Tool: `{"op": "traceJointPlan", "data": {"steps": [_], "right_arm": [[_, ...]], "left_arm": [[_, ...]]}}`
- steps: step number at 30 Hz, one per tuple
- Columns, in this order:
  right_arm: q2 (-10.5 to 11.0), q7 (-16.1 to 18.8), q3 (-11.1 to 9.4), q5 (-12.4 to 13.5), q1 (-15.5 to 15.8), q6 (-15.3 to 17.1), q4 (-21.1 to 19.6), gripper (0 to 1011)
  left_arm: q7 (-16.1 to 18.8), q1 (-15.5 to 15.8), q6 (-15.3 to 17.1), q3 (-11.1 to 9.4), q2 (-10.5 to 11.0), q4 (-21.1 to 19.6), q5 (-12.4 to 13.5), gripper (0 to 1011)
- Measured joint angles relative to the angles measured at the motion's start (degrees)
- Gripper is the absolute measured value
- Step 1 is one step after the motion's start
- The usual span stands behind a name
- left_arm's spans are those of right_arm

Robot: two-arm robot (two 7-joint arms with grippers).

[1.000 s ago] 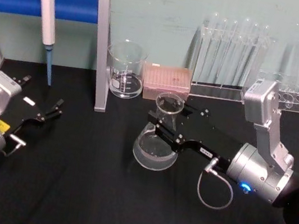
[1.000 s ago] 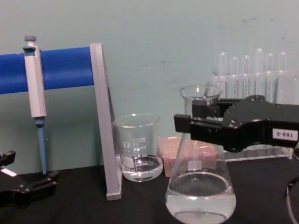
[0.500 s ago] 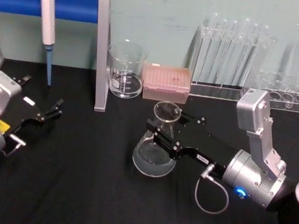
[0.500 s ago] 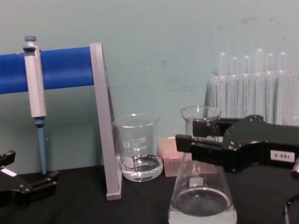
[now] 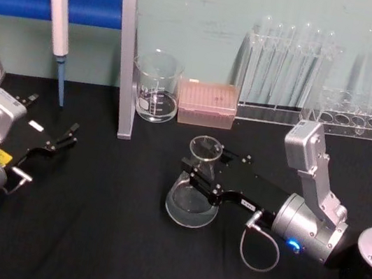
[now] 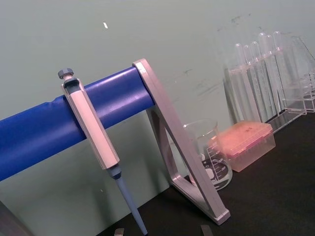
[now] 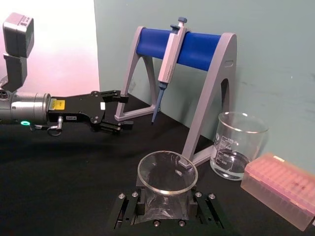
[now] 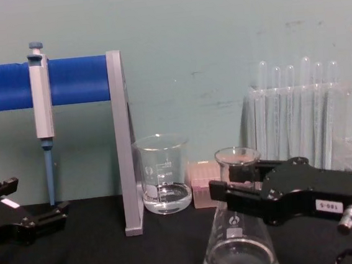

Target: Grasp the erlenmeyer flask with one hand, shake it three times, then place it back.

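Note:
The erlenmeyer flask (image 5: 193, 196) is clear glass with a little clear liquid and stands upright at the table's middle. Its base is at the black cloth; whether it rests there I cannot tell. My right gripper (image 5: 199, 173) reaches in from the right and is shut on the flask's neck just under the rim. In the chest view the flask (image 8: 240, 250) sits low, with the black right gripper (image 8: 229, 190) across its neck. The right wrist view looks down on the flask's rim (image 7: 167, 171) between the right gripper's (image 7: 166, 210) fingers. My left gripper (image 5: 67, 137) is parked open at the left.
A glass beaker (image 5: 155, 96) and a pink tip box (image 5: 207, 102) stand behind the flask. A rack of test tubes (image 5: 290, 71) is at the back right. A pipette (image 5: 60, 10) hangs on the blue stand (image 5: 88, 0). A black cylinder at the right is part of my right arm.
My right gripper has lowered the flask from above the table down toward the cloth and drawn it slightly toward me. The left arm has not moved.

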State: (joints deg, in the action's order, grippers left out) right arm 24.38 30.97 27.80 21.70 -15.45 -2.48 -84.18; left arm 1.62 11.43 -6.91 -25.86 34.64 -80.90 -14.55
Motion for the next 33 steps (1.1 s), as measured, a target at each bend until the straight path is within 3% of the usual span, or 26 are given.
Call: {"op": "traceJointPlan", "data": {"steps": [33], "right_arm": [[-1.2,-0.16,0.65,-0.82,-0.5,0.91,2.61,457]], "left_arm": [[0.0,0.0,0.0,0.0,0.0,0.0,0.0,1001]]}}
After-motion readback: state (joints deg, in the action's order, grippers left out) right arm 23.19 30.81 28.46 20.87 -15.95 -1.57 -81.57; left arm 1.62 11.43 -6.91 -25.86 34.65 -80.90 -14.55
